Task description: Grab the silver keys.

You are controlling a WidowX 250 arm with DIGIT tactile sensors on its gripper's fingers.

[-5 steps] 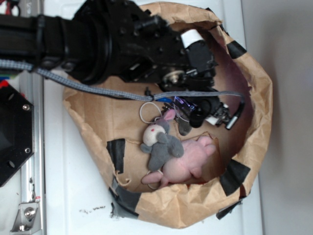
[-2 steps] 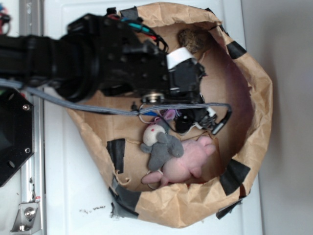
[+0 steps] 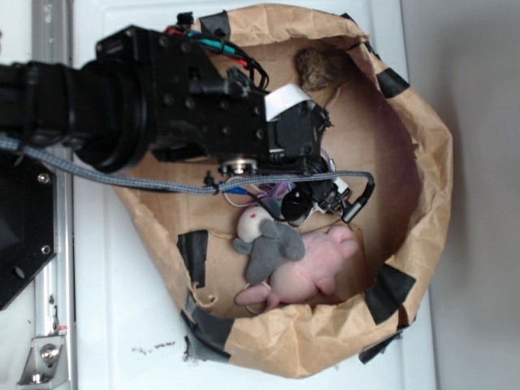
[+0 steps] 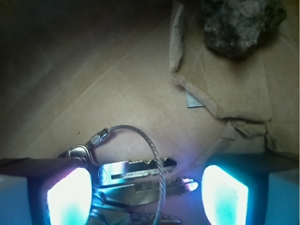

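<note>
Exterior view: the arm [image 3: 146,106] reaches in from 9 o'clock over the paper bag [image 3: 431,162], and the gripper [image 3: 313,201] sits low in the bag, just at 1 o'clock of the grey mouse [image 3: 264,240]. The keys are hidden under the arm here; only a bit of wire loop shows near the wrist. Jaw state can't be told from this view. A brown lump [image 3: 317,67] lies at 12 o'clock, well apart.

Wrist view: the keys [image 4: 136,176] lie flat on the bag floor between the two lit pads [image 4: 70,194], towards 6 o'clock of the frame, wire ring arcing up to 12. Jaws are spread wide, neither pad touching metal. So the approach looks done; closing and lifting are left — no grab yet.
</note>
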